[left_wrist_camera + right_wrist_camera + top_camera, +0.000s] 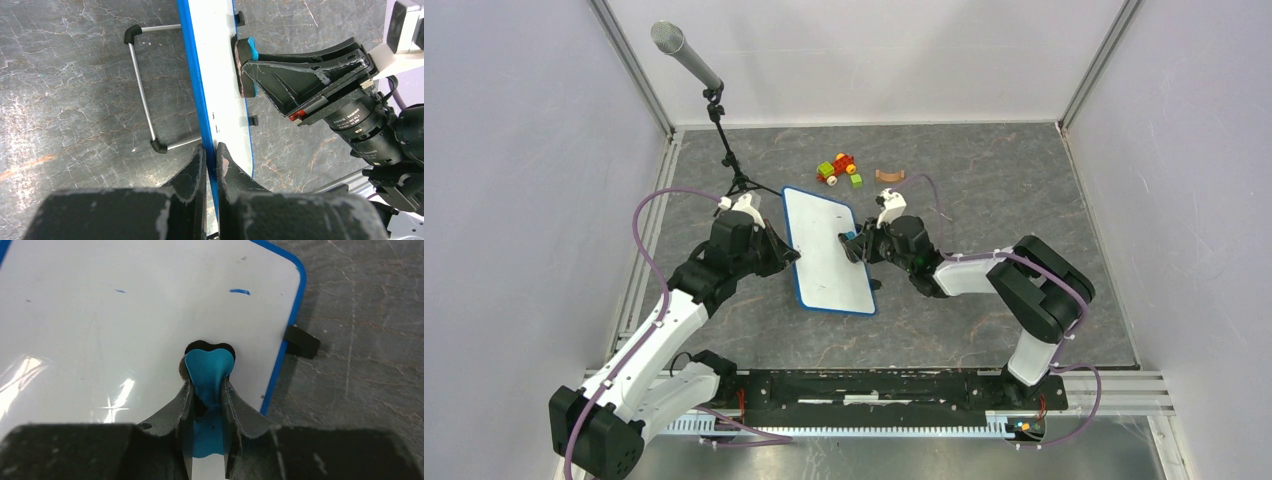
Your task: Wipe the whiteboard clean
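Note:
The whiteboard [829, 250] is held tilted over the middle of the table, its left side raised, white with a blue rim. My left gripper [790, 256] is shut on its left rim; in the left wrist view [211, 152] the two fingers pinch the blue edge [197, 85]. My right gripper [854, 243] is shut on a blue eraser [208, 371] with a dark felt underside and presses it on the board near the right edge. The board [125, 325] is almost bare: a short blue mark [239, 291] and a smaller one [119, 290] remain past the eraser. The eraser also shows in the left wrist view [246, 67].
A microphone stand [724, 130] rises at the back left, its base legs [142, 90] just left of the board. Colourful toy bricks [839, 169] and a brown curved piece [889, 176] lie behind the board. White walls enclose the table.

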